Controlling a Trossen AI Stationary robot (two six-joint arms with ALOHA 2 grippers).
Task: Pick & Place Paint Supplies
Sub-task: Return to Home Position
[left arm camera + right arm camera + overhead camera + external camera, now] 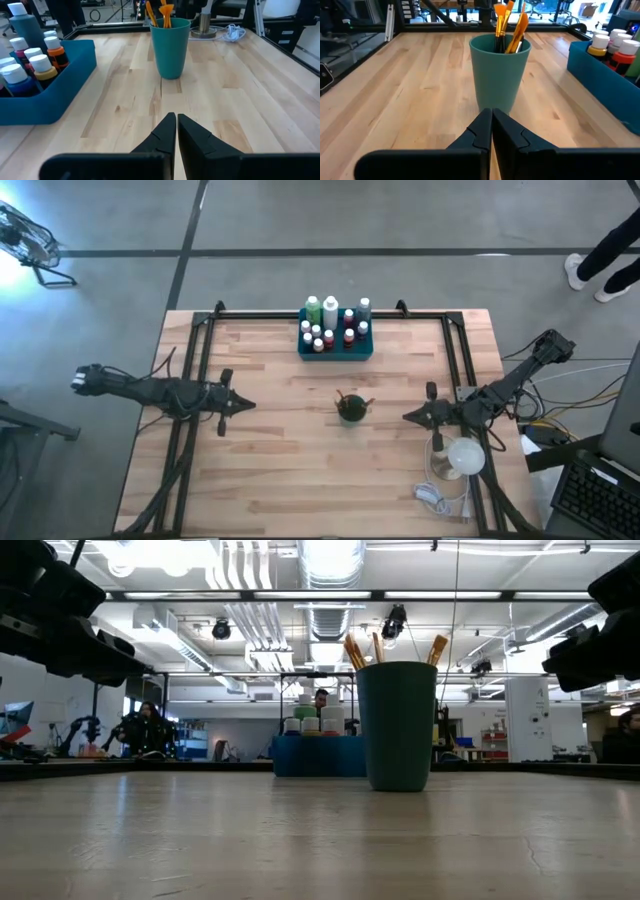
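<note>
Left gripper [247, 406] first: mine hangs above the left half of the wooden table [300, 475], pointing inward toward the middle, and its two dark fingers [165, 131] lie together with only a thin seam between them and nothing held. Opposite it, my right gripper [405, 416] hangs above the right half, pointing back at the left one, and its fingers [481, 127] are likewise pressed together and empty. Between the two, standing upright near the table's centre and well apart from both grippers, is the dark green cup [350, 409]. The paintbrushes [508, 26] stand inside it, their orange-yellow bristle ends leaning against the rim and sticking up above it at slightly different angles; how many there are I cannot tell for sure. Beyond the cup, against the far edge of the table, sits the teal tray [336, 350], and the white-capped bottles [330, 318] stand upright and packed close together in it. The taller ones, a green, a white and a grey, are ranged along the tray's far side, with the smaller red, maroon and dark ones in front of them. From my left wrist I also see an orange, a yellow and a blue bottle near the tray's wall.
</note>
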